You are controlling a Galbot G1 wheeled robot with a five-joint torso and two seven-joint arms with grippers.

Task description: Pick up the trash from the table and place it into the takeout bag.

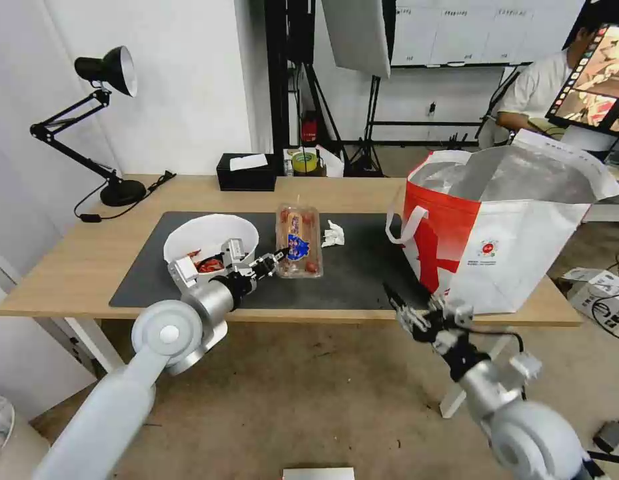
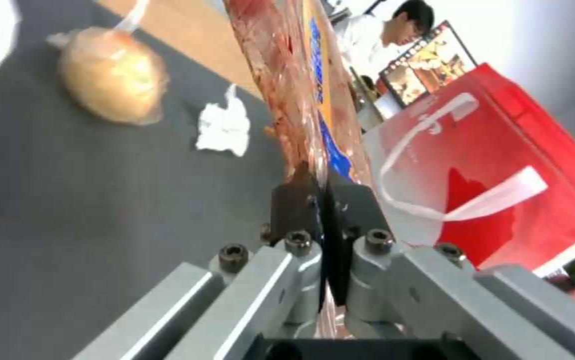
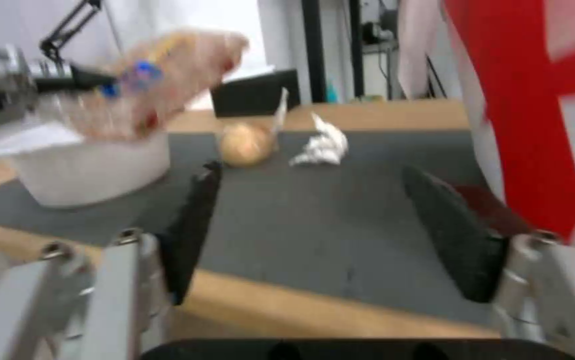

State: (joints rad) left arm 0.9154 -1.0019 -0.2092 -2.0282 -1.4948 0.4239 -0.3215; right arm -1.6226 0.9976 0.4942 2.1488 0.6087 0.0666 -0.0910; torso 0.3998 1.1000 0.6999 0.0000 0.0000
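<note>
**Left pincer lifted the tomato tray above the mat**

The left pincer was clamped on the near end of the clear plastic tray with cherry tomatoes; in the left wrist view its dark pads pressed together on the tray's thin edge. Seen from the right wrist, the tray hung tilted in the air above the white round bowl of red crayfish shells, clear of the dark grey mat.

The bowl sat on the mat towards its left end, just beside the left arm's wrist. The crumpled white tissue lay on the mat near its far edge, about mid-way along the worktop. The small beige knotted bundle rested on the mat just beside the tissue, between it and the bowl.

The takeout bag stood upright at the right end of the worktop, its mouth open and foil lining showing, one white strap drooping over the red panel.

The right pincer hovered at the near edge of the worktop, just in front of the bag, with its fingers spread wide apart and nothing between them.
</note>
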